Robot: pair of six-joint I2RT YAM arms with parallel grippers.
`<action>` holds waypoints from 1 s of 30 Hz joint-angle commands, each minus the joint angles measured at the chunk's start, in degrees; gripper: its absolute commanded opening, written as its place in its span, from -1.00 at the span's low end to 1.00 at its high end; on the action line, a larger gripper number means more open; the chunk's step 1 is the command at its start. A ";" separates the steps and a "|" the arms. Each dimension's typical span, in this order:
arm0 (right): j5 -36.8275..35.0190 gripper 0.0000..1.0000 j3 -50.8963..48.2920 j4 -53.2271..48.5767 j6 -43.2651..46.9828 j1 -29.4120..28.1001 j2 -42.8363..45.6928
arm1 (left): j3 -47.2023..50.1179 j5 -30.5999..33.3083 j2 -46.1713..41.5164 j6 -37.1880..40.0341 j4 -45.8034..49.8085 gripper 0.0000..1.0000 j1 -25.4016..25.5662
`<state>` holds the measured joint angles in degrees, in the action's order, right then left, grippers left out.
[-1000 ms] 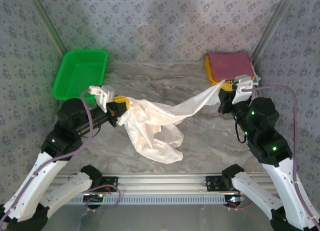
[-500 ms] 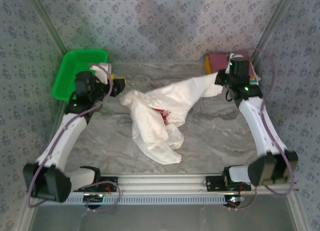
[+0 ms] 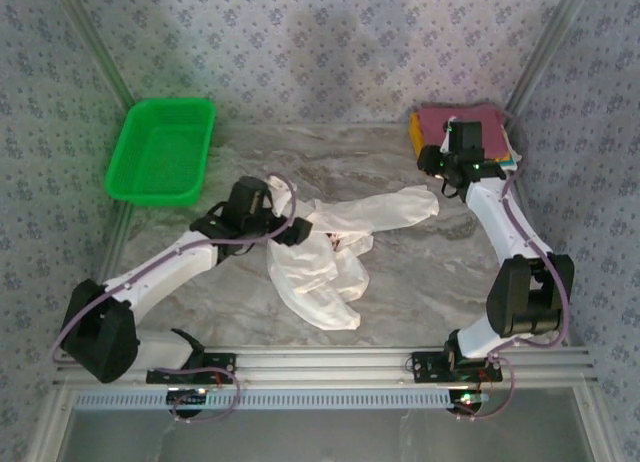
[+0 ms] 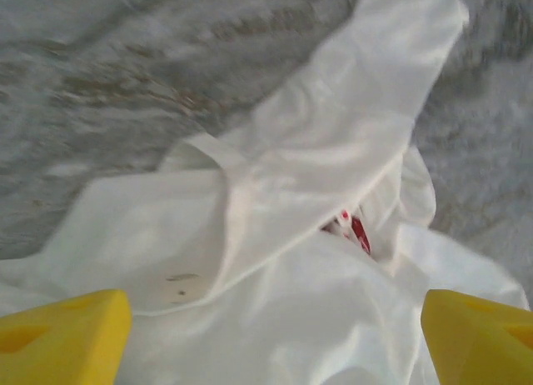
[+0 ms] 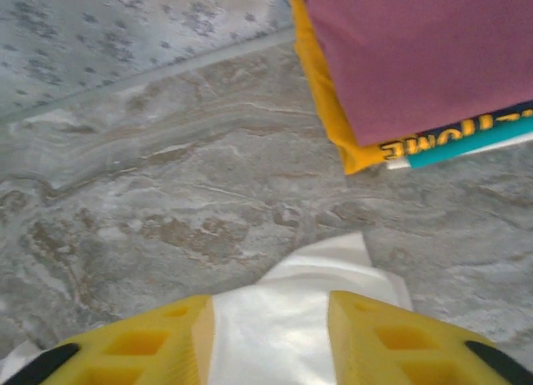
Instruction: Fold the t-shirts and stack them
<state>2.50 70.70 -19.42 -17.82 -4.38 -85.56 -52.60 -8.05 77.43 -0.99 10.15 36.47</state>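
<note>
Both arms have let go of the shirt [image 3: 330,257] they held stretched out a second ago. Now it lies in a crumpled heap in the middle of the counter [image 3: 430,282]. The left pincer [image 3: 296,232] is wide open, right at the heap's left side. The right pincer [image 3: 437,174] is open too, above the long end that points to the stack [image 3: 436,122] at the upper right. The shirt looks soft, light and floppy, so I think it is best pinched at two corners or the shoulders and pulled flat. Up close, the left wrist view shows red print [image 4: 356,231] tucked in a fold. From the right wrist, the stack's edges show: maroon on top, yellow under it, then teal.
</note>
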 commanded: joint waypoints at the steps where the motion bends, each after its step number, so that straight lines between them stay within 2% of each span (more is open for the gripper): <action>1: 3.02 -0.07 -13.31 6.39 -5.71 1.00 7.69 | -8.78 2.26 11.98 6.64 1.81 0.86 3.67; 4: -0.63 -0.04 -22.37 10.51 -9.92 3.34 13.71 | -23.85 0.76 25.38 11.35 6.09 0.89 5.58; 7: 0.03 -0.03 -29.33 14.78 -14.08 6.81 20.12 | -39.84 1.01 38.81 16.32 11.97 0.93 7.02; 10: -0.59 -0.03 -32.52 14.27 -14.61 7.10 25.80 | -56.42 4.26 51.44 17.41 24.58 0.99 7.01; 12: 0.38 -0.02 -33.65 13.52 -13.81 6.89 28.37 | -58.73 6.75 54.42 17.56 27.02 0.99 6.63; 16: 0.21 -0.01 -36.38 10.37 -12.49 5.99 31.76 | -57.09 2.20 54.53 15.40 27.21 0.92 4.12; 18: 0.05 -0.01 -37.99 10.61 -12.73 5.80 32.27 | -56.22 0.79 54.39 14.72 26.61 0.77 3.47; 20: -0.09 -0.01 -38.98 11.36 -13.11 5.55 32.15 | -56.34 0.58 54.34 14.67 27.33 0.53 3.54; 21: -0.05 -0.01 -39.14 11.72 -13.09 5.32 31.87 | -56.13 0.37 54.16 14.55 27.46 0.21 3.53; 22: -0.26 -0.01 -39.17 11.95 -13.07 5.14 31.62 | -55.75 0.38 53.84 14.30 27.24 -0.24 3.53; 23: -0.58 -0.01 -39.07 12.25 -12.98 4.84 31.36 | -55.32 1.15 53.47 13.70 26.88 -0.52 3.57; 26: -0.95 -0.01 -38.26 12.95 -12.38 3.84 29.93 | -54.56 2.86 51.15 12.44 26.77 -0.54 3.53; 30: -1.03 -0.01 -35.72 13.43 -10.79 1.16 26.14 | -49.91 4.29 44.06 9.15 22.89 -0.94 3.04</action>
<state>2.22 32.36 -7.18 -30.02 -1.54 -57.49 -104.51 -5.04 129.54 11.16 34.28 39.64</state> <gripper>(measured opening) 0.495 0.057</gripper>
